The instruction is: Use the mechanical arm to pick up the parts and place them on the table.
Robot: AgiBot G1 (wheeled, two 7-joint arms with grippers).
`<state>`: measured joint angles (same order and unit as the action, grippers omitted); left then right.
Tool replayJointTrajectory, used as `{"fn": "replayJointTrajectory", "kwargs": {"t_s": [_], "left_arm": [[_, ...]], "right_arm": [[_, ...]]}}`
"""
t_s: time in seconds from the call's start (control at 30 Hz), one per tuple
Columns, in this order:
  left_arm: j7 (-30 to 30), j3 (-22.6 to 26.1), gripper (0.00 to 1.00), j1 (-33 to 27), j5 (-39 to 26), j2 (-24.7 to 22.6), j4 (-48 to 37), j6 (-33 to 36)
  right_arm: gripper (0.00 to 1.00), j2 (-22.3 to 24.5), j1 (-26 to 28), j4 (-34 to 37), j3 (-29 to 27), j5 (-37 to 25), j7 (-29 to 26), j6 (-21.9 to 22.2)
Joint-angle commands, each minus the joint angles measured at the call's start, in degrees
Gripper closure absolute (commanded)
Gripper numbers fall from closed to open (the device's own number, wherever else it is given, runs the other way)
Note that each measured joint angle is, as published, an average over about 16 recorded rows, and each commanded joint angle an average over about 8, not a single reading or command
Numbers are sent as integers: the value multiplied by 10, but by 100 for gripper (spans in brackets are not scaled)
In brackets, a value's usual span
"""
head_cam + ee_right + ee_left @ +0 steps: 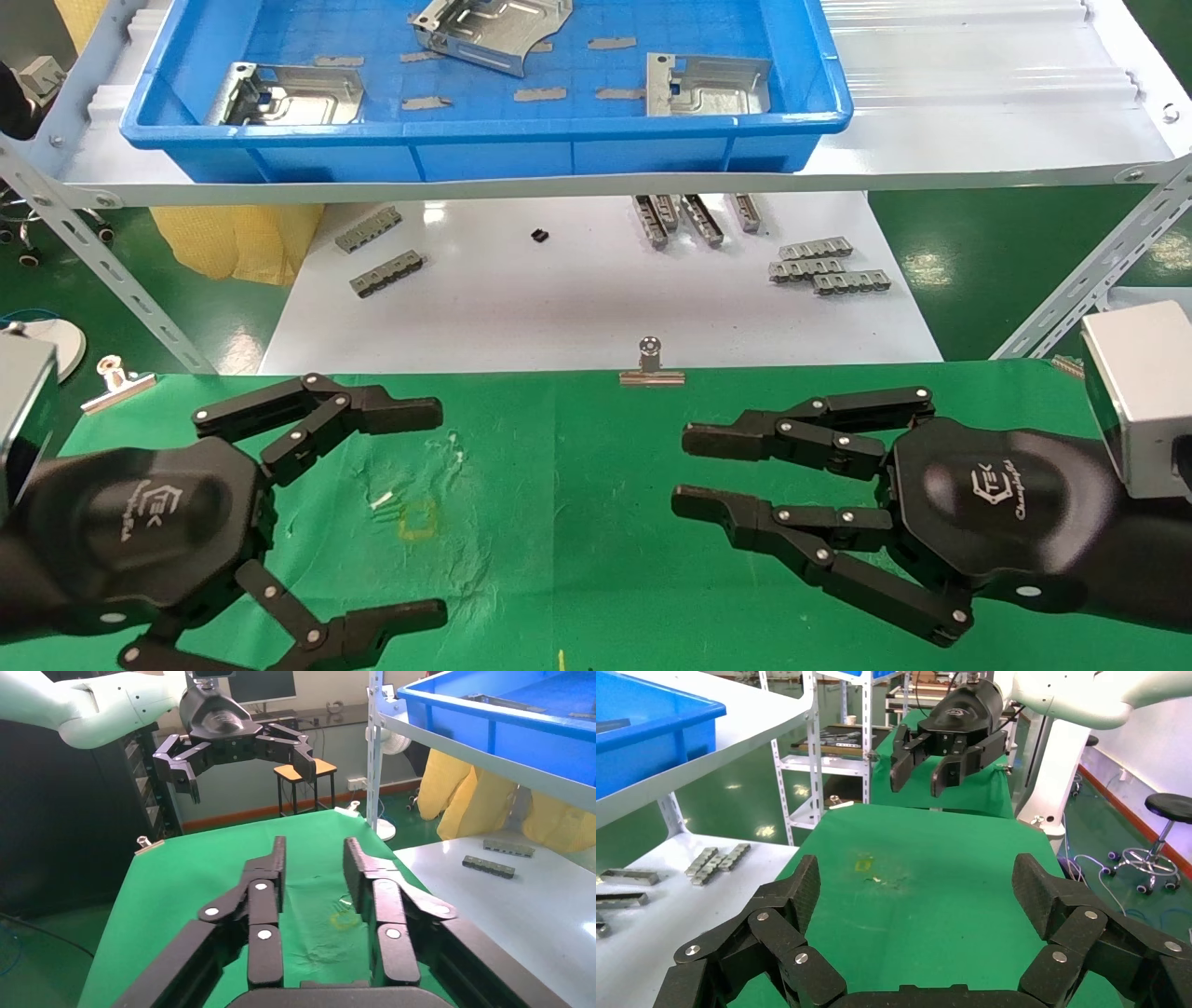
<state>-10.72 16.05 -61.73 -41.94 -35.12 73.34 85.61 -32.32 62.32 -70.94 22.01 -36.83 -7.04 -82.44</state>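
Three shiny silver parts lie in a blue tray (484,130) on the white shelf at the back: one at the left (289,93), one at the far middle (489,28), one at the right (708,84). The green-cloth table (568,559) lies in front with no part on it. My left gripper (440,514) hovers over the cloth's left side, open wide and empty; it also shows in the left wrist view (916,881). My right gripper (680,471) hovers over the right side, open with a narrower gap, empty; it also shows in the right wrist view (314,846). The two grippers face each other.
Small grey ridged strips (829,266) (377,252) and a tiny black piece (538,236) lie on the glossy white tabletop between shelf and cloth. Binder clips (652,368) (116,382) hold the cloth's far edge. Angled shelf struts (102,270) (1090,280) stand at both sides.
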Motion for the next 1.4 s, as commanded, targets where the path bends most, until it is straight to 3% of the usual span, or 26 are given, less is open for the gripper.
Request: {"fn": "replayJointTrajectory", "kwargs": {"t_s": [0.03,0.33,0.47,0.73,0.93,1.07,1.13,1.23,1.27,1.33,1.4], "left_arm": [[0,0,0,0,0,0,0,0],[0,-1,0,-5,-2,-1,1,-2],[-8,-1,0,-40,-12,-9,-9,-18],[-32,36,0,-227,-105,-88,-125,-69],[-19,89,0,-379,-211,-199,-320,-126],[11,115,0,-451,-268,-273,-452,-201],[28,124,0,-475,-291,-307,-509,-253],[49,132,2,-498,-315,-352,-580,-334],[53,132,9,-503,-318,-365,-600,-359],[59,131,34,-511,-321,-386,-632,-402],[64,130,59,-517,-320,-401,-654,-435]], "right_arm": [[100,0,0,0,0,0,0,0],[100,0,0,0,0,0,0,0],[100,0,0,0,0,0,0,0],[100,0,0,0,0,0,0,0],[100,0,0,0,0,0,0,0],[99,0,0,0,0,0,0,0],[89,0,0,0,0,0,0,0],[51,0,0,0,0,0,0,0],[39,0,0,0,0,0,0,0],[15,0,0,0,0,0,0,0],[0,0,0,0,0,0,0,0]]}}
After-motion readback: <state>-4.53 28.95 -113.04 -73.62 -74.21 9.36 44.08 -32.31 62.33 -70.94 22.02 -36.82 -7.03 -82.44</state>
